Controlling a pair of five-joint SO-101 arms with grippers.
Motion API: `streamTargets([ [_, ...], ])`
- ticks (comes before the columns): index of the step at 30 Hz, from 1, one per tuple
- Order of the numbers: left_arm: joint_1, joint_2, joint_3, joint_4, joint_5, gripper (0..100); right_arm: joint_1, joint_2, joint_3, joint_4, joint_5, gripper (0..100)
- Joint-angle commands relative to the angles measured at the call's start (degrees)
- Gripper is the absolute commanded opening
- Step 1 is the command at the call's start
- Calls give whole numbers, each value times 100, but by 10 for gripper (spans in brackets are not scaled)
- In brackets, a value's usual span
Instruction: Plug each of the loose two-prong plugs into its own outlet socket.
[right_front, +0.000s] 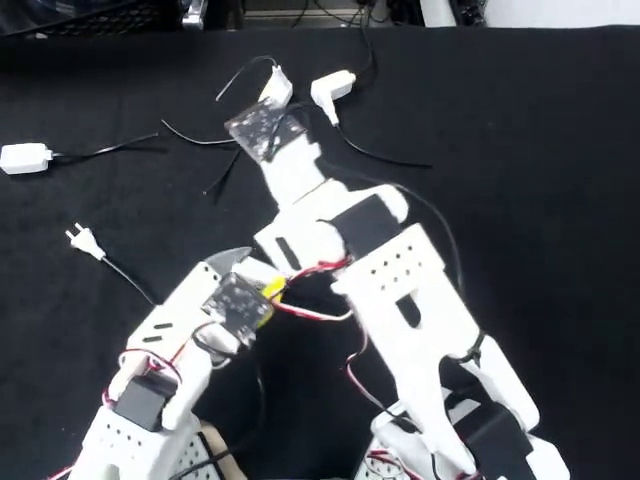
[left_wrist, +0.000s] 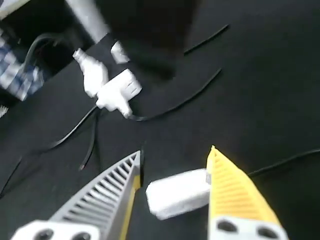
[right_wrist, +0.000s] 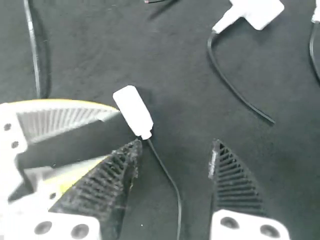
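My left gripper (left_wrist: 175, 150) is open, one grey ribbed finger and one yellow, on either side of a small white cable-end piece (left_wrist: 177, 192); whether plug or socket I cannot tell. In the right wrist view that piece (right_wrist: 132, 110) lies on the black cloth at the tip of the left gripper (right_wrist: 117, 132), its black cable running between the dark fingers of my open right gripper (right_wrist: 175, 147). A white socket piece (right_wrist: 255, 10) lies farther off. From above, a two-prong plug (right_front: 80, 238) lies loose at the left, and the left gripper (right_front: 255, 272) sits beside the right arm (right_front: 400, 290).
Two white cable-end pieces (right_front: 275, 88) (right_front: 335, 88) lie at the back centre, also seen as a pair (left_wrist: 112, 85) from the left wrist. Another white piece (right_front: 25, 157) sits at the far left. Thin black cables (right_front: 190, 135) trail over the cloth.
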Motion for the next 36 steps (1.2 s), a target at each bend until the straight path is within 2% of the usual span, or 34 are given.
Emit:
streamTargets([
  [1, -936, -53, 84, 35, 44, 210, 264, -189, -136, -26, -9, 216],
  [4, -1569, -53, 92, -290, 44, 210, 404, -189, -4, -114, -9, 224],
  [6, -2053, -53, 84, -404, 62, 210, 448, -189, 233, -281, 26, 266],
  [8, -2589, -53, 92, -484, 70, 209, 466, -189, 549, -598, 35, 304],
  [11, -3468, -44, 92, -475, 123, 209, 457, -189, 989, -1160, 44, 310],
  [16, -4602, -35, 92, -62, 1152, 209, 281, -171, 1560, -2057, 141, 310],
  [20, -4787, -35, 92, 598, 1319, 209, 167, -31, 2149, -2901, 299, 310],
  [25, -4778, -35, 92, 1213, 1319, 209, 158, 840, 2325, -3701, 299, 310],
  [36, -4831, -44, 84, 1222, 1292, 209, -466, 1982, 1692, -3420, 281, 310],
])
